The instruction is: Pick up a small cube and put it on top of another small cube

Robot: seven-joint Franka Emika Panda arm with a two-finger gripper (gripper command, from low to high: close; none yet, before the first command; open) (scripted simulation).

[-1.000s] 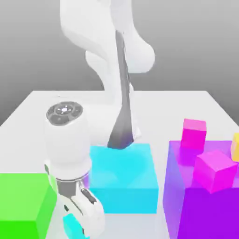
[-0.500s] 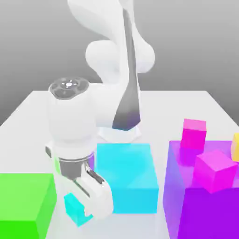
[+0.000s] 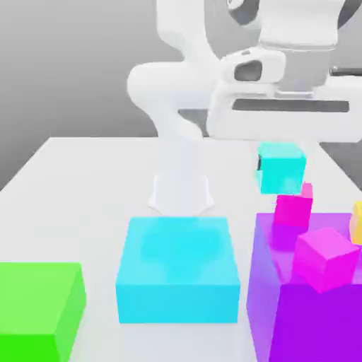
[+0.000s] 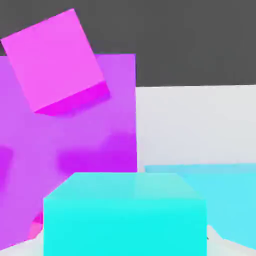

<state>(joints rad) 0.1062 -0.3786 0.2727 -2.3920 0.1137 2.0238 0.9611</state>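
1. large blocks, count three: green block (image 3: 37, 307) at the exterior view's left; large cyan block (image 3: 178, 269) in the middle; purple block (image 3: 311, 311) at the exterior view's right.
2. small cubes, count four: small cyan cube (image 3: 281, 167) held in the air; hot-pink cube (image 3: 293, 209) on the purple block's far edge; paler pink cube (image 3: 325, 258) tilted on top of the purple block; yellow cube (image 3: 356, 223), cut off by the frame edge.
3. gripper (image 3: 281, 152): pressed together, pinching the small cyan cube; the cube hangs under the white hand, just above the hot-pink cube, slightly toward the exterior view's left of it.
4. hand view: small cyan cube (image 4: 125, 215) in the foreground; paler pink cube (image 4: 55, 60) tilted against the purple block (image 4: 100, 145).
5. open room: bare white table (image 3: 78, 198) at the exterior view's left and behind the large cyan block; narrow gaps between the three large blocks.
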